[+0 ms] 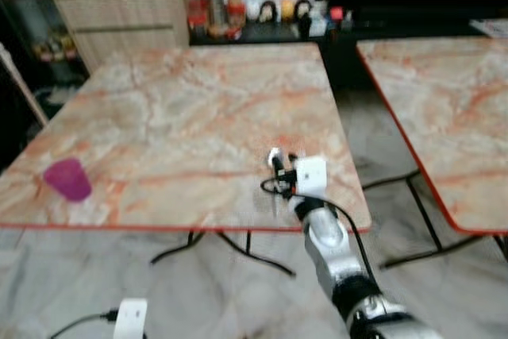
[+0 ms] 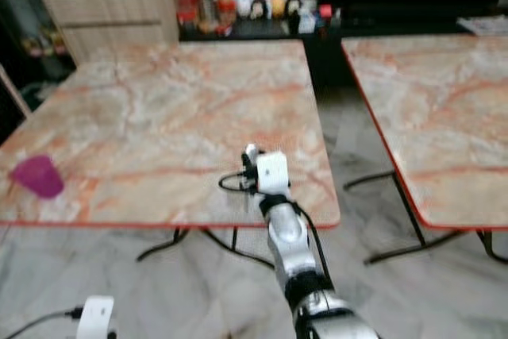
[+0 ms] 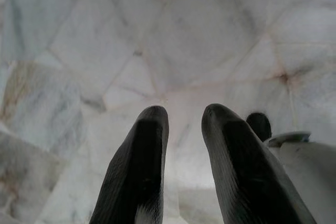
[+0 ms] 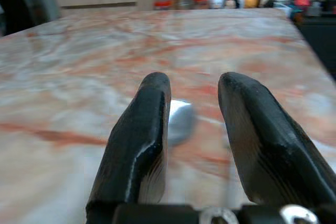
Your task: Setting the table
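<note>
Right wrist view puts me right over the near edge of the marble-patterned bench (image 1: 198, 117), with my right end effector (image 4: 197, 135) spread, nothing pinched between its two black fingers. Just past the fingertips a silvery thing (image 4: 178, 119) lies flat on the bench; it is blurred, so I read it as a spoon bowl or similar piece of cutlery but cannot be sure. From the head camera the right arm reaches over the bench's front edge, towards its right corner.

My left end effector (image 3: 181, 129) hangs low, off the bench's front left, with fingers apart above the pale marble floor (image 3: 79, 51).

My worry: the silver piece lies flat on hard, smooth stone. If I close too high the fingers will skate over it and push it away; if I press too low I may jam the tips into the bench. The frames are soft, so depth is hard to judge.

Farther along the bench, near its left front corner, stands a purple cup (image 1: 68, 179), well apart from the arm. Beyond the bench's far edge a wooden cabinet (image 1: 119, 13) and a dark shelf with bottles and jars (image 1: 213, 5) line the wall. A second bench (image 1: 444, 109) of the same pattern stands to the right, across a gap of floor.
</note>
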Controlling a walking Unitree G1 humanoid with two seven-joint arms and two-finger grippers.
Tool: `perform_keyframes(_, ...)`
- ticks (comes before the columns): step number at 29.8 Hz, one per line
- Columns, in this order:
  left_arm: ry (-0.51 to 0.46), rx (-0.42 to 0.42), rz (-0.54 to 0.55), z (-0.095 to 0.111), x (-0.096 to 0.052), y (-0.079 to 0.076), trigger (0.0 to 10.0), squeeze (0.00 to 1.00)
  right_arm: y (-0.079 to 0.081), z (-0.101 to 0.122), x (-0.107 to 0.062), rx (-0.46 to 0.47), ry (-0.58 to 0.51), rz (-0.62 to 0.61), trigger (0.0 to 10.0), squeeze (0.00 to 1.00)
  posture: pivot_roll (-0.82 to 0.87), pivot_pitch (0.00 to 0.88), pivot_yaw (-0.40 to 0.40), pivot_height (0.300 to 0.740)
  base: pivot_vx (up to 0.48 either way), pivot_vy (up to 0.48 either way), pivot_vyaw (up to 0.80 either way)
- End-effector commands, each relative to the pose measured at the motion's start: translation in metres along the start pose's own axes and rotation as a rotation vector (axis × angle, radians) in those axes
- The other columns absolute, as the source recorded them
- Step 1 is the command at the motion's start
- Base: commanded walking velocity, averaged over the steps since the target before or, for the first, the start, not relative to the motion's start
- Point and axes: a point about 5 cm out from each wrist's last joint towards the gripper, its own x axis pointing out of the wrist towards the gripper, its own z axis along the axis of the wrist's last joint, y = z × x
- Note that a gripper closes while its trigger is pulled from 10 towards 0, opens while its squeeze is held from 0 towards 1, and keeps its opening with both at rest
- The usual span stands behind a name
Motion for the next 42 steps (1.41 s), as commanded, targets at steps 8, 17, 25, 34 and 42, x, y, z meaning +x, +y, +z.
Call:
perform_keyframes(8, -0.007, -0.01, -0.03, -0.002, -0.001, -0.005, 10.0, 0.0, 0.003, -0.007, -0.007, 0.017, 0.011, -0.041, 10.0, 0.0, 0.03, 0.021, 0.057, 0.74, 0.145, 0.0, 0.0)
perform_keyframes(17, -0.005, -0.001, -0.037, -0.002, -0.001, -0.006, 10.0, 0.0, -0.004, -0.013, -0.012, 0.02, 0.045, -0.111, 10.0, 0.47, 0.03, 0.029, 0.063, 0.74, 0.0, 0.0, 0.0)
perform_keyframes(25, -0.003, 0.003, -0.036, -0.002, -0.001, -0.006, 10.0, 0.0, -0.011, -0.014, -0.011, -0.005, 0.082, -0.172, 10.0, 0.91, 0.03, 0.028, 0.061, 0.74, 0.0, 0.0, 0.0)
perform_keyframes(34, 0.008, 0.002, -0.042, -0.005, -0.002, -0.008, 10.0, 0.0, -0.015, -0.019, -0.008, 0.012, 0.162, -0.235, 10.0, 0.0, 0.03, 0.032, 0.06, 0.74, 0.0, 0.0, 0.0)
perform_keyframes(42, 0.01, 0.001, -0.042, -0.006, -0.002, -0.008, 10.0, 0.0, -0.014, -0.014, 0.003, 0.046, 0.213, -0.251, 10.0, 0.0, 0.03, 0.03, 0.06, 0.74, 0.0, 0.0, 0.0)
